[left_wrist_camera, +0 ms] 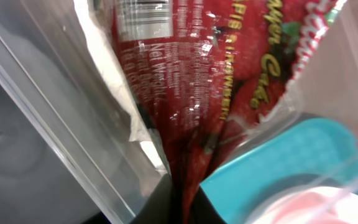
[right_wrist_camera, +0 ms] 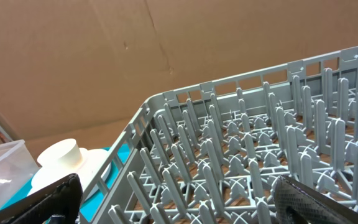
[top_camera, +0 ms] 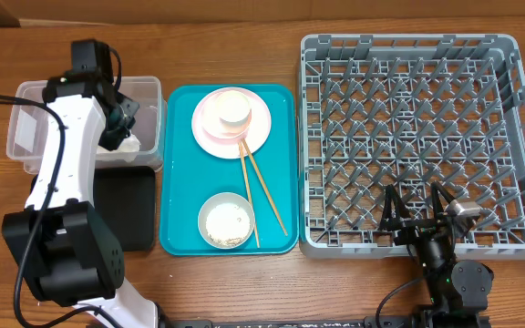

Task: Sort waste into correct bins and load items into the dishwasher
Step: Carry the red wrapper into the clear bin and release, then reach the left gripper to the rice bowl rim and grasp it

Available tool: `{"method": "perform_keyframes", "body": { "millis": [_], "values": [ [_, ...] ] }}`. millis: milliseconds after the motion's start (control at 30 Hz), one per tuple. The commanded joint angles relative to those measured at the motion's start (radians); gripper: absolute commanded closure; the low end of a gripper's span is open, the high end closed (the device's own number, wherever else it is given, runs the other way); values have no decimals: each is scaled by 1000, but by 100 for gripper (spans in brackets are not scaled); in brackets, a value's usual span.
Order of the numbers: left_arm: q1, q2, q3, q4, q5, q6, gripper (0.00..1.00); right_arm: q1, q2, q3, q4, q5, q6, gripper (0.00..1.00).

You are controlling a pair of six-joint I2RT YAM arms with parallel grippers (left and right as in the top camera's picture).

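My left gripper (left_wrist_camera: 184, 198) is shut on the red snack wrapper (left_wrist_camera: 210, 81) and holds it inside the clear plastic tub (top_camera: 30, 137); overhead the arm hides the wrapper, and a white napkin (top_camera: 124, 142) lies in the tub beside the gripper (top_camera: 117, 123). The black tray (top_camera: 130, 210) lies in front of the tub. On the teal tray (top_camera: 176, 182) sit the pink plate (top_camera: 253, 137) with a pink bowl (top_camera: 226, 107) on it, the chopsticks (top_camera: 262, 193), and a pale-green bowl (top_camera: 227, 220) with rice. My right gripper (top_camera: 417, 219) is open over the front edge of the grey dish rack (top_camera: 408, 46). A white cup (right_wrist_camera: 59, 157) shows in the right wrist view.
Brown cardboard stands behind the table in the right wrist view. The rack's upright pegs (right_wrist_camera: 241, 143) fill its floor. Bare wooden table lies in front of the trays.
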Motion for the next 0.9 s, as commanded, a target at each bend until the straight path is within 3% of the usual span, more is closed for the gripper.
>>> {"method": "perform_keyframes", "body": {
  "millis": [0, 67, 133, 167, 367, 500, 567, 633, 867],
  "values": [
    [7, 10, -26, 16, -14, 21, 83, -6, -9, -11, 4, 6, -5, 0],
    [7, 10, -26, 34, -13, 51, 69, -6, -9, -11, 4, 6, -5, 0],
    [7, 10, -26, 53, -13, 88, 45, -6, -9, -11, 4, 5, -5, 0],
    [7, 10, -26, 60, -12, 106, 40, -6, -9, -11, 4, 6, -5, 0],
    [7, 10, 33, 57, 49, 290, 25, -6, -9, -11, 4, 5, -5, 0],
    [6, 10, 120, -32, 238, 447, 34, -6, -9, -11, 4, 5, -5, 0],
    [0, 10, 156, -89, 347, 504, 49, -6, -9, -11, 4, 6, -5, 0],
    [-14, 9, 170, -145, 424, 537, 58, -6, -9, -11, 4, 6, -5, 0],
    [-157, 10, 165, -341, 441, 622, 82, -6, -9, -11, 4, 5, -5, 0]
  ]
}}
